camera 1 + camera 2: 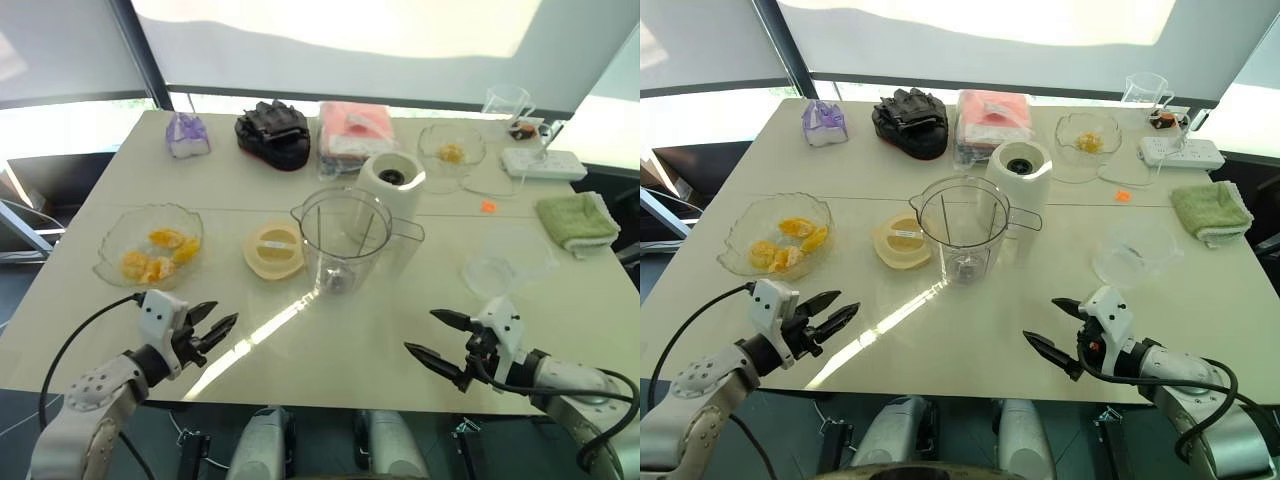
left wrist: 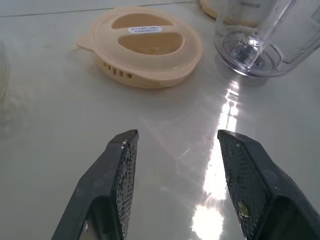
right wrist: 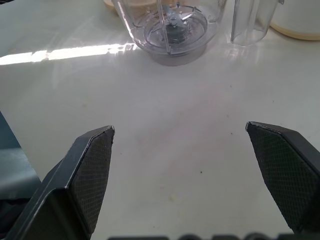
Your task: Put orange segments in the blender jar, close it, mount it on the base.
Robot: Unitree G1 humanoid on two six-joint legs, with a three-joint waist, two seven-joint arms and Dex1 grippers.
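Note:
Several orange segments point(image 1: 160, 252) lie in a glass bowl point(image 1: 118, 230) at the table's left. The clear blender jar point(image 1: 345, 245) stands upright and empty mid-table, blades visible at its bottom point(image 3: 175, 26). Right behind it sits the white base point(image 1: 392, 180) with its dark socket up. A flat cream lid point(image 1: 274, 250) lies left of the jar, also in the left wrist view point(image 2: 142, 45). My left gripper point(image 1: 215, 328) hovers open over the near left table, nothing between its fingers. My right gripper point(image 1: 438, 335) stands wide open at the near right, empty.
At the back are a purple bag point(image 1: 187, 135), a black glove point(image 1: 272, 132), a pink packet point(image 1: 355, 130), a glass bowl with a yellow bit point(image 1: 451, 150), a measuring cup point(image 1: 507, 102) and a power strip point(image 1: 542, 162). A green cloth point(image 1: 577, 220) and an upturned clear dish point(image 1: 500, 265) lie right.

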